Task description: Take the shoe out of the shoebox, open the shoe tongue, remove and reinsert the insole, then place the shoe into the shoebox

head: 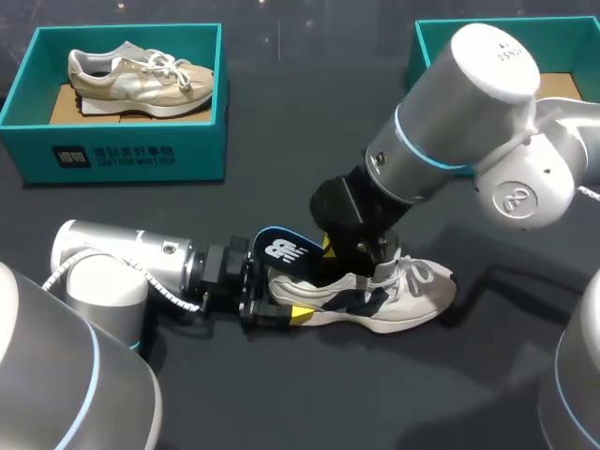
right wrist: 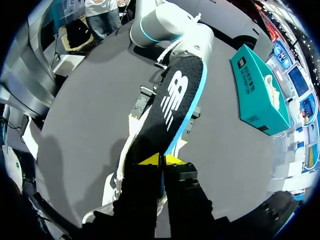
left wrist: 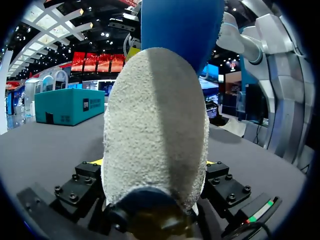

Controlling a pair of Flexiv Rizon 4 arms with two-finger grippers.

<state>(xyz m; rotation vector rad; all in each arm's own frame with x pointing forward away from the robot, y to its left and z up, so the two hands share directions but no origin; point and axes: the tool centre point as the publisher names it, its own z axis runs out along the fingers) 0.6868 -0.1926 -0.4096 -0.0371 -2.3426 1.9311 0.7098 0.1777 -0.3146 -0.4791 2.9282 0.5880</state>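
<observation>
Item under inspection: the shoe (head: 398,302), white and grey. It stands on its sole on the dark worktop (head: 281,112), near the front and well apart from both boxes, toe pointing to the robot's right.

The insole (head: 284,249) has a black top and a blue underside. Its heel end stands up and clear of the collar. Its fore end appears to run down into the shoe, though the end effector hides the join.

The right end effector (right wrist: 161,160) is closed on the insole, its yellow tips pinching it from both faces just above the shoe opening. The left end effector (head: 278,292) clamps the heel of the shoe, one finger on each side, and holds it against the worktop.

The right-hand shoebox (head: 433,47) is largely hidden by the right arm; what shows of its floor is bare cardboard. The left-hand shoebox (head: 122,155) holds a beige shoe (head: 141,77).

Progress, as judged: the removal from the box is done. The tongue's condition cannot be confirmed (the end effector covers it). The insole step is in hand, but whether it is being taken out or put back cannot be told from this position. Seating the insole fully and returning the shoe to its box remain outstanding.
</observation>
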